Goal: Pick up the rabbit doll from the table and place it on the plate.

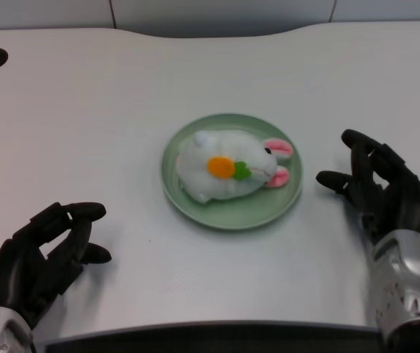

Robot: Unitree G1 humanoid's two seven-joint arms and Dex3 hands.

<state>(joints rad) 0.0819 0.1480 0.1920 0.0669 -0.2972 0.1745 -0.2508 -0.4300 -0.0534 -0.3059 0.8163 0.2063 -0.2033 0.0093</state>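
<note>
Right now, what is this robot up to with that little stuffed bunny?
The rabbit doll, white with pink ears and an orange carrot, lies on the green plate in the middle of the white table. So the placing looks done. Neither hand touches it: the left hand sits low near the table's front edge, holding nothing, its fingers loosely apart, well clear of the plate. The right hand waits to the plate's right, also holding nothing.

The black many-fingered left hand [42, 259] sits at lower left, fingers loosely curled apart, holding nothing.
</note>
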